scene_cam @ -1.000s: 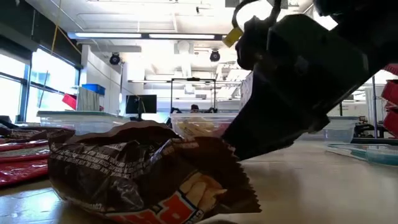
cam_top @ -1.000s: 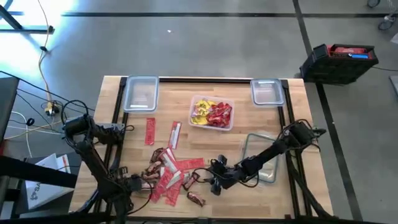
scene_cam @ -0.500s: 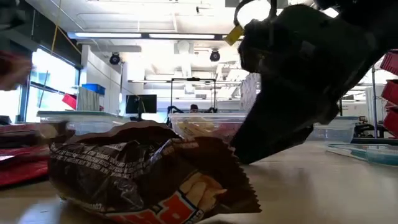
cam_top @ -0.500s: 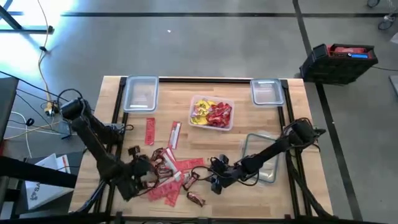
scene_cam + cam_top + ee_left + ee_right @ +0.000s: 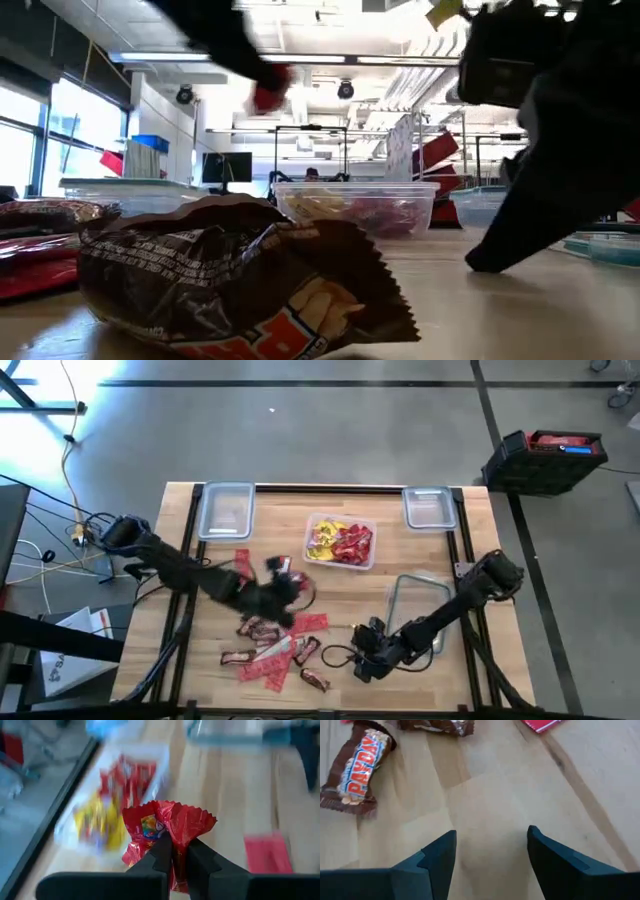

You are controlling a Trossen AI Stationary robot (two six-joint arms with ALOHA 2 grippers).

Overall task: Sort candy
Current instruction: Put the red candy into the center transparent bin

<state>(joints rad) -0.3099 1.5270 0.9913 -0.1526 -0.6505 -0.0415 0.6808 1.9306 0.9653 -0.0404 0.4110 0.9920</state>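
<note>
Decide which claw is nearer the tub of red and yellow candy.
Left. The left claw, shut on a red candy, is just short of the tub. The right claw, open, sits low near the table's front edge, well away.

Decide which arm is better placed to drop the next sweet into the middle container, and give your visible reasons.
Left. The left gripper is shut on a red packet, raised near the middle container. The right gripper is open and empty, low by the table's front edge.
</note>
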